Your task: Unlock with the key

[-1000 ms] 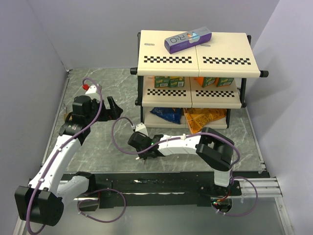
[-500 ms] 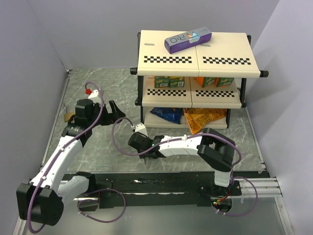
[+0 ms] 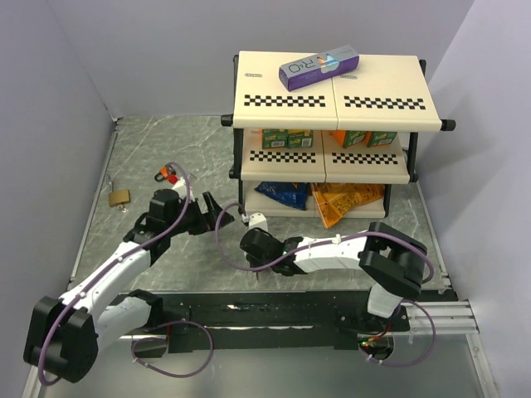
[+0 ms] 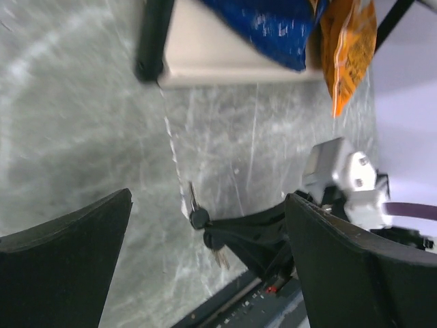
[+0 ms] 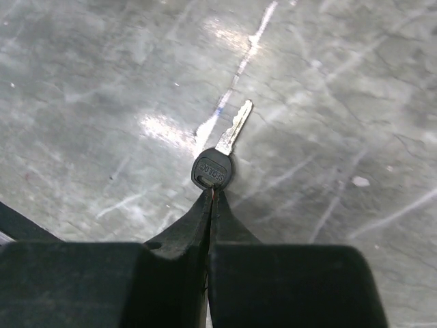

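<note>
Since a second ago the right arm has slid a little to the right over the near part of the marbled table (image 3: 191, 141), and its fingers, part open then, have come together. The left arm has swung in from the far left toward the middle, so the left gripper (image 3: 212, 209) now sits just beside the right wrist; that move has uncovered the small padlock (image 3: 119, 196), which lies well off to the left near the wall.

The right gripper (image 5: 212, 197) is closed right up, with no gap between its black fingers (image 5: 184, 225). Their tips meet on the lower edge of the black head of the key (image 5: 220, 154), nipping it there, and the silver blade sticks out beyond them, pointing away from the wrist over the table. The left wrist view shows the same key at the tip of that gripper, low over the marbled surface.

The left gripper is spread wide and empty, its two fingers (image 4: 61, 266) standing at either side of its own view; it touches neither the key nor the right gripper.

Farther back stands the shelf rack (image 3: 382, 83); a blue bag (image 3: 282, 192) and an orange bag (image 3: 344, 203) lie on its lowest shelf, and a purple box (image 3: 318, 69) lies on top.
</note>
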`<move>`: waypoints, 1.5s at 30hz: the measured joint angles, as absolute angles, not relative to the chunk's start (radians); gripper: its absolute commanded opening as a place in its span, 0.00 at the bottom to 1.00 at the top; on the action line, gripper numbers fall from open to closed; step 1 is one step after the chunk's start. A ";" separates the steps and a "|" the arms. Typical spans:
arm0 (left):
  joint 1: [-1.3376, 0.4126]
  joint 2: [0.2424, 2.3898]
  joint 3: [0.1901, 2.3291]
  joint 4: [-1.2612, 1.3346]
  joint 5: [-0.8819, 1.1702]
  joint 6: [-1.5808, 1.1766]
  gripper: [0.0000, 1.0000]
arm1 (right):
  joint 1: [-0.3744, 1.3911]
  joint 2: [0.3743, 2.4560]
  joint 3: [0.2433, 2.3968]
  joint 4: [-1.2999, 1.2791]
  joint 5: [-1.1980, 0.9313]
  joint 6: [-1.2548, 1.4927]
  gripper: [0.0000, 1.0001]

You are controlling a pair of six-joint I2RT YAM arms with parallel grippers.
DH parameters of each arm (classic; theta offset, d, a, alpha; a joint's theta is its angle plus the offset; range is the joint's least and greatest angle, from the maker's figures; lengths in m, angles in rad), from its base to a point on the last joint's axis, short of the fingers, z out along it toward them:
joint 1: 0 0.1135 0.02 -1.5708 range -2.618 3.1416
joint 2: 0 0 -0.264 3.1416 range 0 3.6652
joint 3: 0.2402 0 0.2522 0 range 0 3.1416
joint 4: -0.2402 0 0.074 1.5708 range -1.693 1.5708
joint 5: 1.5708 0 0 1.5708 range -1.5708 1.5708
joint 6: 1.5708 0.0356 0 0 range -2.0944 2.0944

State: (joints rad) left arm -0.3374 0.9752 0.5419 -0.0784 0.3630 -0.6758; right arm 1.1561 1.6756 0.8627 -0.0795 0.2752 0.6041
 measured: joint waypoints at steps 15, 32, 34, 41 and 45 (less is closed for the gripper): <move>-0.479 1.091 0.430 0.132 0.396 -0.846 0.99 | 1.147 1.485 0.683 0.084 0.279 0.599 0.00; -0.569 1.292 0.417 0.331 0.438 -1.048 0.99 | 1.147 1.370 0.611 0.143 0.310 0.592 0.00; -0.581 1.309 0.414 0.351 0.448 -1.070 0.99 | 1.147 1.361 0.603 0.151 0.315 0.589 0.00; -0.628 1.364 0.413 0.444 0.477 -1.142 0.84 | 1.147 1.359 0.595 0.164 0.316 0.585 0.00; -0.651 1.393 0.413 0.496 0.489 -1.174 0.68 | 1.147 1.359 0.594 0.163 0.318 0.584 0.00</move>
State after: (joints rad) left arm -0.6506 1.3933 0.4133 0.4965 0.4889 -1.1740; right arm 1.1469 1.3594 0.5941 0.1631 0.3176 0.5842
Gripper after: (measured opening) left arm 0.784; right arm 0.007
